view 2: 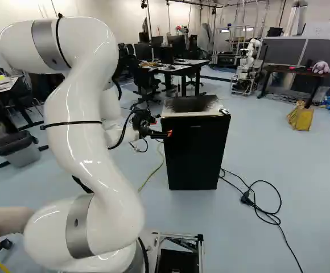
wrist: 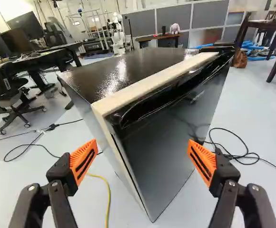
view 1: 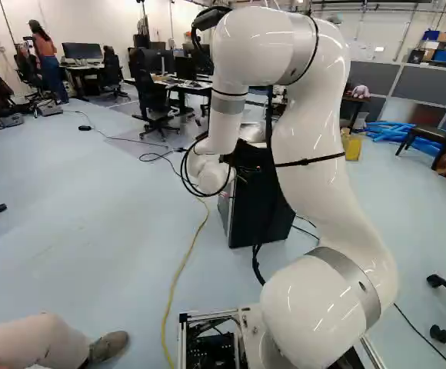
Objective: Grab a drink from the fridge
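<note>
The black, orange-padded claw (wrist: 142, 151) is spread wide; the flat black fridge door (view 2: 194, 156) should be pulled by its edge (slowly).

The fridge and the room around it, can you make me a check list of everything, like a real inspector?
Surface: pale floor; the fridge stands upright on it.
Job's things: fridge door looks shut; drink: nothing seen.
Clutter: yellow bag on the floor beyond the fridge.
Gripper: open, empty, facing the fridge.
Cables: yellow cable and black cable lie on the floor near the fridge.
Surroundings: desks, another robot, and a person's leg near the base.
</note>
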